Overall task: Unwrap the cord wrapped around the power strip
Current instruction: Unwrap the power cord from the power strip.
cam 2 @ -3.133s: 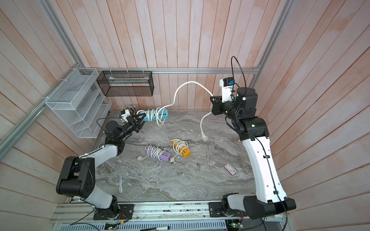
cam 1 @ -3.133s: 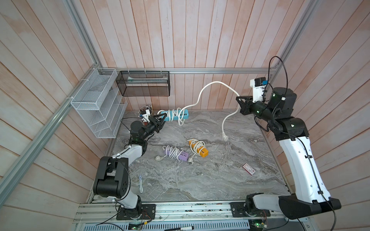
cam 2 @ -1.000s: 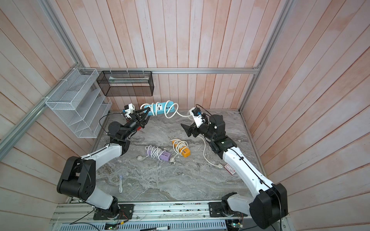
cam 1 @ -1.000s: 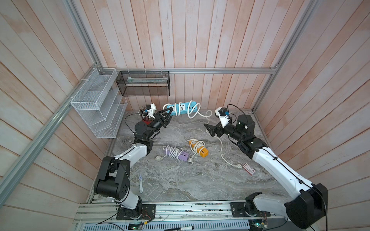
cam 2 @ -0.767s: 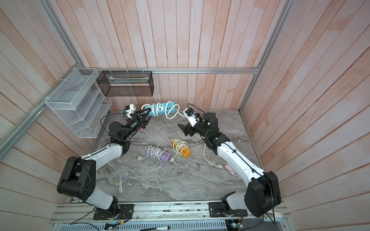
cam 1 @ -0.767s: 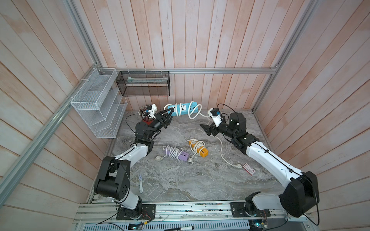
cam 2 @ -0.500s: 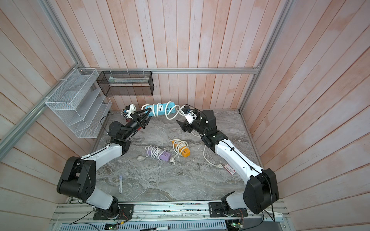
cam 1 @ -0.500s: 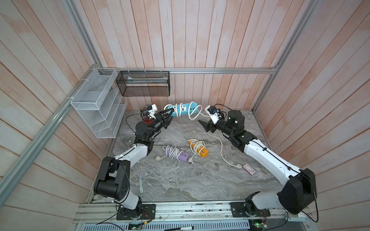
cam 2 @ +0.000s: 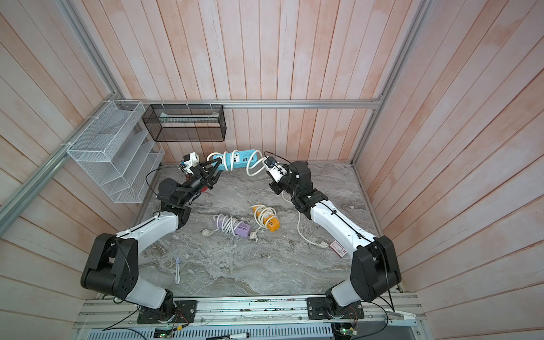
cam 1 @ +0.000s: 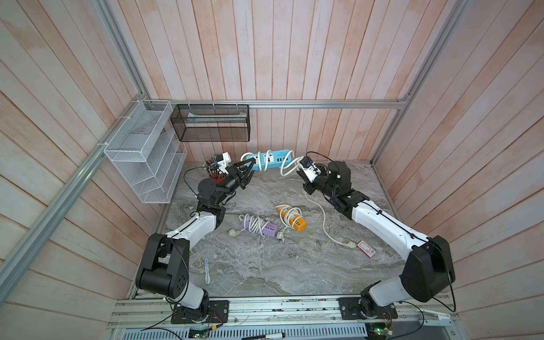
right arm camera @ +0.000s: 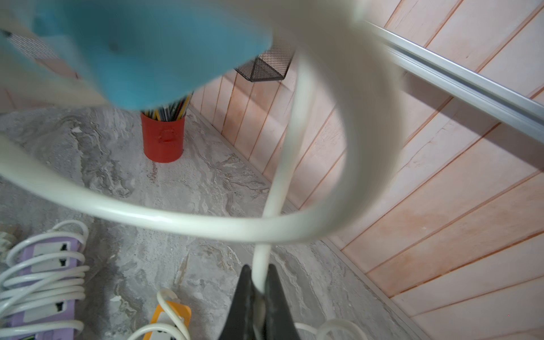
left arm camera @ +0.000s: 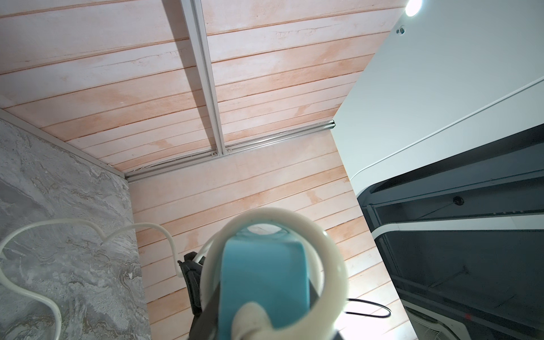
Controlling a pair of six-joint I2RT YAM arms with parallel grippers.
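Blue plastic hangs in mid-air over the far edge of the grey marble table (cam 1: 265,273). The blue power strip (cam 1: 276,159) is held clear of the surface and roughly level, just in front of the far wooden wall, as both top views show. The left claw (cam 1: 248,165) is clamped on the strip's left end, its dark fingers pinching the casing. The left wrist view shows that blue end seated between them, ringed by a turn of the white cord (cam 1: 324,220).

Several turns of the cord circle the strip along its length, and a wider, looser loop sags off its right end. Just beside that loop, the right claw (right arm camera: 260,275) is pressed together on the cord; the right wrist view shows the white line pinched between its two black fingertips.

Below the right claw, the cord drops to the table and trails nearward and to the right. It ends in a plug (cam 1: 348,243) lying next to a small red-and-white card (cam 1: 365,247).

At mid-table, well apart from the lifted strip, lie a purple power strip (cam 1: 266,230) and, to its right, an orange power strip (cam 1: 295,222), each bound in its own white cord. A red cup (right arm camera: 163,144) of pencils stands at the far left, behind the left arm. A white wire rack (cam 1: 144,153) is mounted on the left wall. A black mesh basket (cam 1: 210,125) hangs on the far wall.
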